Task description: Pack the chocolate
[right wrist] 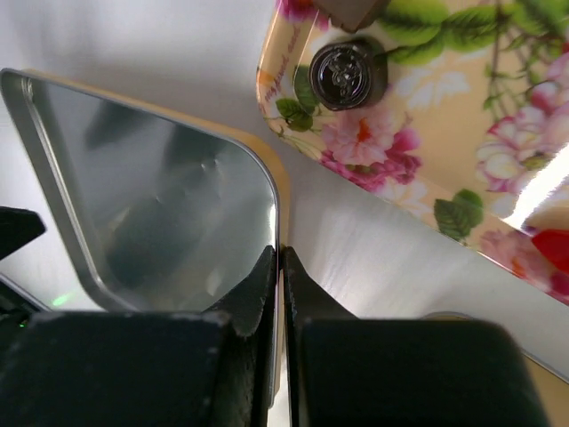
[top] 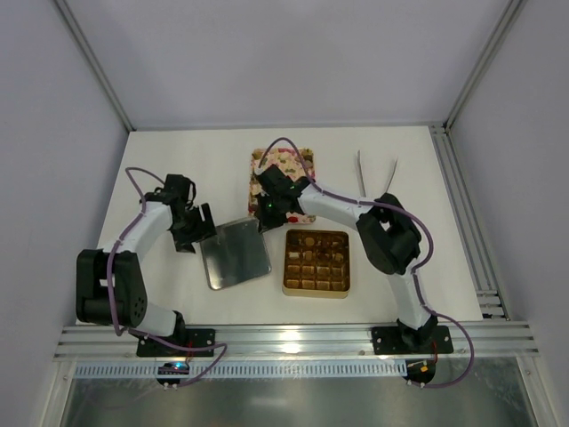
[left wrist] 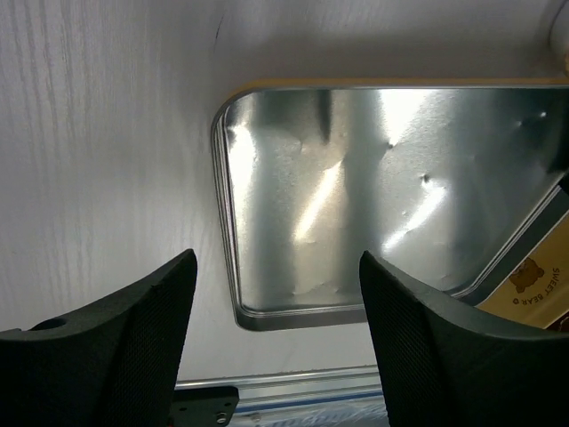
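At lower centre, a gold-brown square gridded box sits right of a silver square metal lid on the white desk. The left claw gapes wide and empty; the right claw is pinched closed at the lid's rim. Beyond, a dark round chocolate lies on the pink-and-cream floral tray.

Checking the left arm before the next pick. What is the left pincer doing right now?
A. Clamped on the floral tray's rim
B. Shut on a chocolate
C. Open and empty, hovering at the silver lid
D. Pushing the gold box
C: in the left wrist view the left pincer has its fingers spread wide with nothing between them, and the silver lid lies just ahead on the table.
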